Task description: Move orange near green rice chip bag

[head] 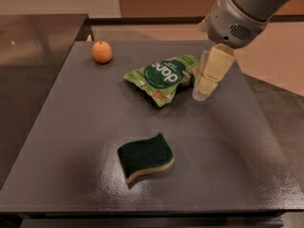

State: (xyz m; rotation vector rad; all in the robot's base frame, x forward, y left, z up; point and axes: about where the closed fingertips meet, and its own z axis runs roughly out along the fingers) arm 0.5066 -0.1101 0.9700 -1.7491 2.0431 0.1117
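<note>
One small orange (101, 52) is what you have to shift. It sits by itself near the far left corner of the dark table (71, 127), well apart from the green bag (163, 76).

I would judge the orange light, firm and round. It should bear a moderate squeeze without harm, but its smooth skin and curve mean it may roll off if you nudge it from one side only. Come down on it from above and close across its widest part, level with its middle. Taken higher up, it could squirt out.

The bag lies to the orange's right, around the middle of the far half of the table, crumpled and flat with its round dark label facing up. It looks light and slick, so a bump would likely slide it.

Your gripper (203, 90) hangs just beside the bag's right end, well above the table, with nothing showing in it. It is spread wide open.

A dark green sponge (145, 156) lies toward the near edge, well clear of the line from orange to bag.
</note>
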